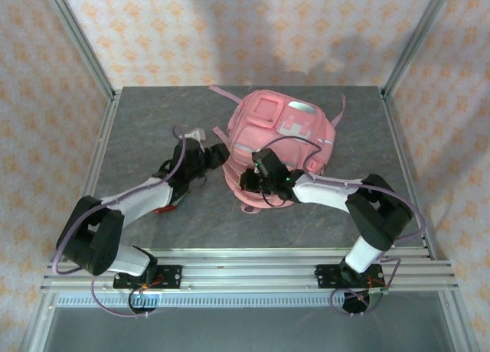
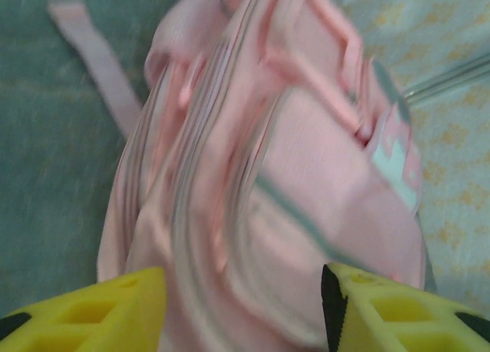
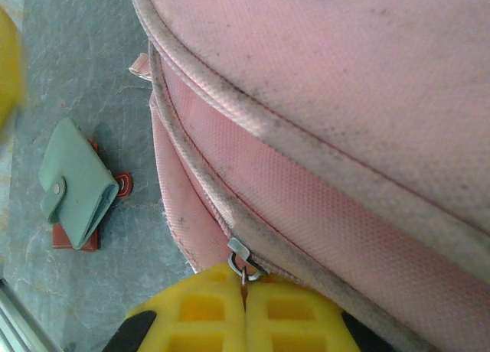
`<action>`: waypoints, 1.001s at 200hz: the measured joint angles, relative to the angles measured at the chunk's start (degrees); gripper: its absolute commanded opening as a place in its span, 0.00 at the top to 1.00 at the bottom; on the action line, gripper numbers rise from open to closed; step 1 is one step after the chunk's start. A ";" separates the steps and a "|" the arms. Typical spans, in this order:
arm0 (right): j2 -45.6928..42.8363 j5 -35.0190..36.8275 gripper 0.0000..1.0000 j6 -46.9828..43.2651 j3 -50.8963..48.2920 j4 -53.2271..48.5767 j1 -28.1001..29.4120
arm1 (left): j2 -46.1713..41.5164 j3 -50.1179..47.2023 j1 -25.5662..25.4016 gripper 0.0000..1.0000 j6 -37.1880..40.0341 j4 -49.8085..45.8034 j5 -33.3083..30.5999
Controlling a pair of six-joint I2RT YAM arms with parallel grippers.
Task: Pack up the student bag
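Our right jaws were pinched shut on the zip pull (image 3: 242,256) of the student bag (image 3: 344,99); our left jaws gaped wide, bag ahead. An askew tug could slip the pull free.

the student bag (image 1: 279,134) lies on the table (image 1: 230,222), in the middle toward the back. the left gripper (image 1: 218,154) is at the bag's left side, fingers apart, the bag just ahead of them. the right gripper (image 1: 253,180) is at the bag's near edge, fingers pressed together on the zip pull (image 3: 241,252). a wallet (image 3: 76,184) lies on the table left of the bag, atop a flat item (image 3: 70,237).
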 measured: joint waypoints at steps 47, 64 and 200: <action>0.00 -0.02 1.00 0.20 -0.15 0.35 0.00 | 4.52 -5.35 -5.22 0.42 -4.20 3.69 -1.11; 0.00 0.00 1.00 0.22 -0.20 0.46 0.00 | 7.43 -4.83 -5.88 0.52 -4.98 6.25 -1.81; -20.96 6.67 1.00 -3.58 -16.79 -10.16 -10.91 | 10.45 -2.19 0.02 1.00 -3.98 7.65 -2.19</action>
